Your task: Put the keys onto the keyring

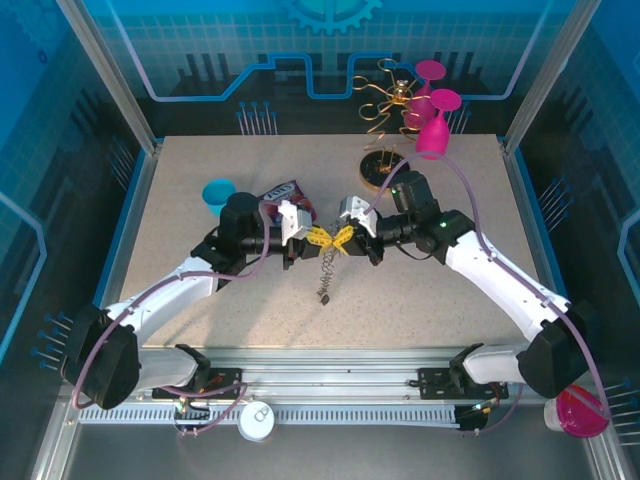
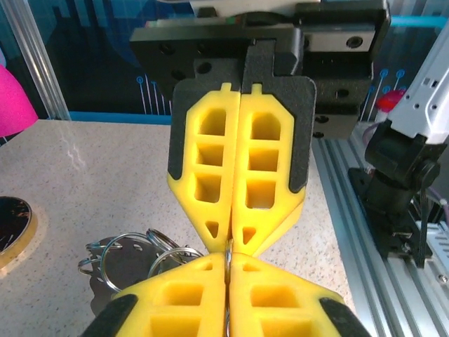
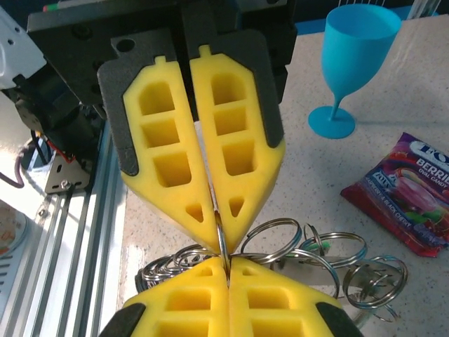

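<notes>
Two robot arms are meeting tip to tip over the middle of a speckled counter (image 1: 380, 310). The left pincer (image 1: 318, 238) and the right pincer (image 1: 343, 237) are each pressing their yellow foam fingers almost fully together. Both are pinching the same thin dark metal loop, the keyring (image 3: 222, 239).

The keyring is showing edge-on in both wrist views, as a fine line running straight from one pair of tips to the other. The gripped stretch is therefore lying left to right across the counter, along the line of the two pincers. Its long axis is lying that same way.

A chain of silvery rings (image 1: 325, 275) is trailing from the meeting point toward the near edge. In the wrist views its rings are hanging in the air just under the fingertips.

A blue goblet (image 1: 218, 193) is standing upright behind the left arm, with a purple snack packet (image 1: 283, 192) lying near it. A gold curly wire stand (image 1: 385, 110) is standing at the far right, with pink goblets (image 1: 436, 125) close against it.
</notes>
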Controlling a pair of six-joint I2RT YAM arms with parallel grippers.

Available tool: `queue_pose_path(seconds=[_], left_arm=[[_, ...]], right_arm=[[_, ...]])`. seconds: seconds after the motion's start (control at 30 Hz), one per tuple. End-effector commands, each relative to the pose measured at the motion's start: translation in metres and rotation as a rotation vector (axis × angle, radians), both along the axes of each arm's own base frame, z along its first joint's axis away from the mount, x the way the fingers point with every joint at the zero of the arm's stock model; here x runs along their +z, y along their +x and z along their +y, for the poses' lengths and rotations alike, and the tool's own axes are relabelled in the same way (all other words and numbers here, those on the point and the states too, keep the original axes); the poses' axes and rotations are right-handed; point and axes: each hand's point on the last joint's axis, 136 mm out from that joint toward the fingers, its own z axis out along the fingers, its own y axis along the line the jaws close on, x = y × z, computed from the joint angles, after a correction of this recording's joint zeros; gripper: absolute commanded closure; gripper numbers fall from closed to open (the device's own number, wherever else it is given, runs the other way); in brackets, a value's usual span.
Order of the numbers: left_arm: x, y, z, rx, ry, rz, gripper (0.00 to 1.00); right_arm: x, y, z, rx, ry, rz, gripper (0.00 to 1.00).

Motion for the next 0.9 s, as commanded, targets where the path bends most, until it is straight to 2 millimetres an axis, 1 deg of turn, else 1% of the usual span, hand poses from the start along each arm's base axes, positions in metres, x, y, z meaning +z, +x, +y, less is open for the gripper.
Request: queue_pose_path(seconds=[0.0, 0.1, 0.2, 0.33, 0.4, 0.43, 0.5, 0.53, 0.6, 0.67, 0.7, 0.77, 0.87], left_arm=[[-0.013, -0.002, 0.005, -0.013, 0.117, -0.018, 0.90], [-0.022, 0.000, 0.008, -0.010, 0.179, -0.010, 0.91], [-0.033, 0.000, 0.009, -0.022, 0.236, 0.014, 0.92], [-0.029, 0.000, 0.008, -0.034, 0.240, 0.014, 0.93], [-0.025, -0.002, 0.008, -0.047, 0.233, 0.010, 0.96], [-0.023, -0.004, 0.007, -0.056, 0.226, 0.010, 1.00], [-0.019, -0.007, 0.007, -0.065, 0.212, 0.005, 1.00], [-0.017, -0.007, 0.007, -0.063, 0.202, 0.001, 1.00], [-0.012, -0.006, 0.008, -0.049, 0.165, -0.009, 1.00], [-0.005, -0.003, 0.008, -0.030, 0.114, -0.021, 1.00], [-0.002, -0.003, 0.008, -0.025, 0.091, -0.027, 1.00], [0.002, -0.003, 0.008, -0.023, 0.057, -0.038, 1.00], [0.007, -0.005, 0.007, -0.030, 0.014, -0.055, 1.00]], right_arm=[[0.006, -0.011, -0.001, 0.073, -0.075, -0.032, 1.00], [0.001, -0.020, 0.005, 0.135, -0.151, -0.046, 1.00], [0.000, -0.025, 0.013, 0.186, -0.200, -0.058, 1.00], [0.001, -0.030, 0.023, 0.236, -0.251, -0.071, 1.00], [0.004, -0.026, 0.025, 0.225, -0.256, -0.078, 1.00], [0.005, -0.023, 0.025, 0.210, -0.254, -0.083, 1.00], [0.010, -0.016, 0.024, 0.165, -0.235, -0.083, 1.00], [0.014, -0.012, 0.021, 0.136, -0.206, -0.073, 0.96], [0.023, -0.005, 0.015, 0.070, -0.136, -0.048, 0.78], [0.027, -0.003, 0.006, 0.021, -0.064, -0.033, 0.69], [0.022, -0.005, 0.003, 0.008, -0.035, -0.014, 0.66], [0.015, -0.011, -0.002, -0.004, 0.006, -0.005, 0.63], [0.000, -0.018, -0.006, -0.011, 0.029, 0.011, 0.62]])
